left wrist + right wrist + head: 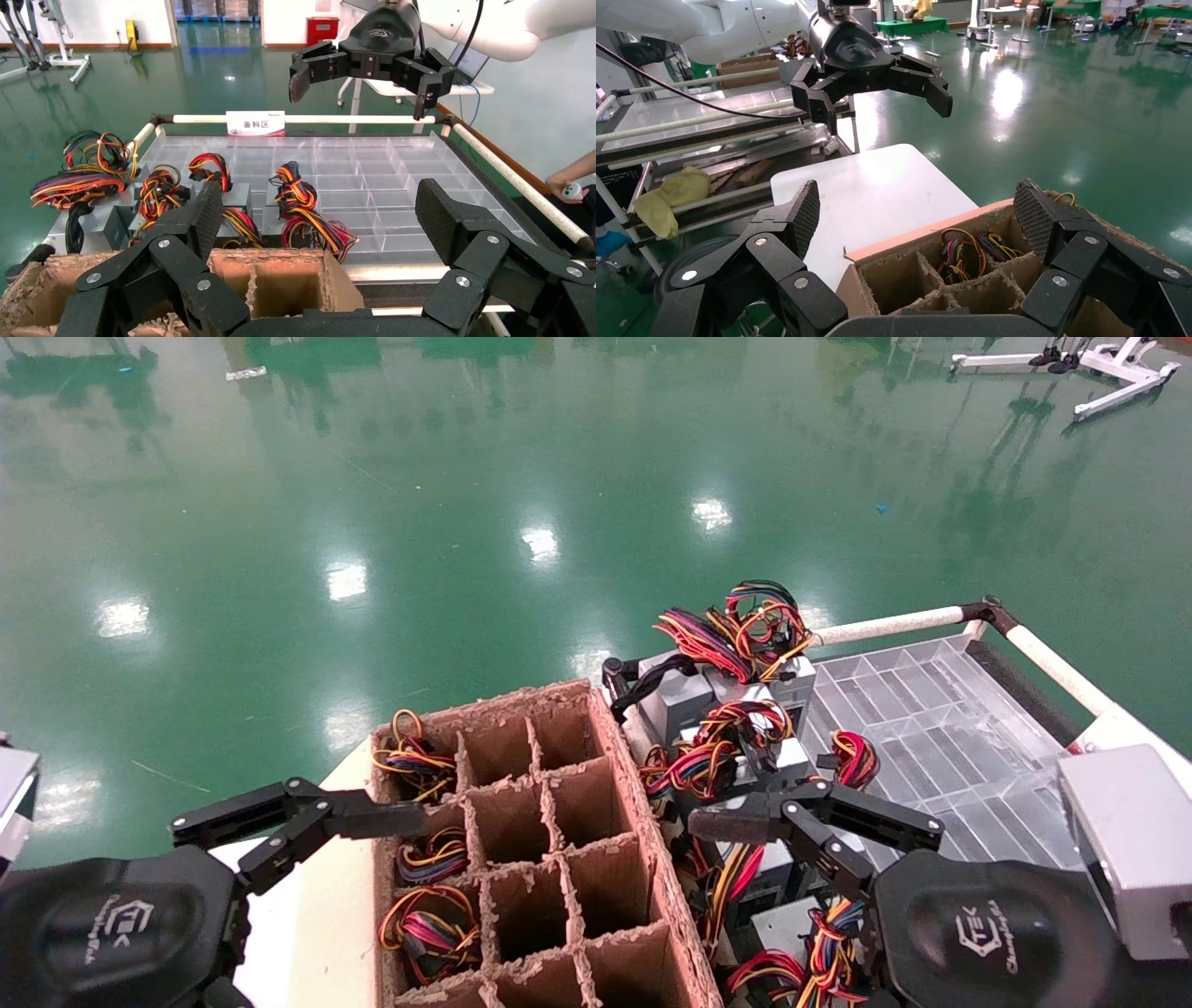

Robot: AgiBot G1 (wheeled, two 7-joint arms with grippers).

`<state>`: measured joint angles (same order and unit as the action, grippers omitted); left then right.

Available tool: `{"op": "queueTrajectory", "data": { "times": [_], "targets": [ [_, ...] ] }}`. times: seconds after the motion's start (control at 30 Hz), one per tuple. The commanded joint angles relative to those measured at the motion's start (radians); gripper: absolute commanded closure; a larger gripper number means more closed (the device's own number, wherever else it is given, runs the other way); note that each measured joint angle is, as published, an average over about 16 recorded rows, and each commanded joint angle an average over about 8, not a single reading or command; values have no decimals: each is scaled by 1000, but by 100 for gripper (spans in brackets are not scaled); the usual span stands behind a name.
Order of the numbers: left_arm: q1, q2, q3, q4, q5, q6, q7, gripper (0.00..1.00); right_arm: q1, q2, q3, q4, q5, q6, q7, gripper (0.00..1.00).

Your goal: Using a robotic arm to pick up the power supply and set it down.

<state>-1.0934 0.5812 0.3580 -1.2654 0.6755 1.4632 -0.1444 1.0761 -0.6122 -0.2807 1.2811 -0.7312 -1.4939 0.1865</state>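
Note:
Several power supplies [684,700], small grey boxes with red, yellow and black wire bundles, lie crowded on the left part of a clear divided tray [931,728]. The left wrist view shows them [242,198] beyond the cardboard box. My right gripper [815,822] hangs open just above this pile, nothing between its fingers; in its own view [916,210] it looks across the cardboard box. My left gripper [298,814] is open and empty over the box's left edge, also seen in its own view [320,210].
A brown divided cardboard box [549,840] stands between the arms on a white table [877,189]; some cells on its left side hold wire bundles [424,919]. White rails [885,626] edge the tray. A person's hand [571,184] is beyond the tray. Green floor lies ahead.

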Motion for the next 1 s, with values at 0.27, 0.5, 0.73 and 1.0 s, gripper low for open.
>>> {"op": "queueTrajectory", "data": {
  "times": [0.27,0.5,0.73,1.0],
  "targets": [
    [0,0,0,0,0,0,0,63,0,0,0,0,0,0,0,0],
    [0,0,0,0,0,0,0,100,0,0,0,0,0,0,0,0],
    [0,0,0,0,0,0,0,100,0,0,0,0,0,0,0,0],
    [0,0,0,0,0,0,0,100,0,0,0,0,0,0,0,0]
  ]
}}
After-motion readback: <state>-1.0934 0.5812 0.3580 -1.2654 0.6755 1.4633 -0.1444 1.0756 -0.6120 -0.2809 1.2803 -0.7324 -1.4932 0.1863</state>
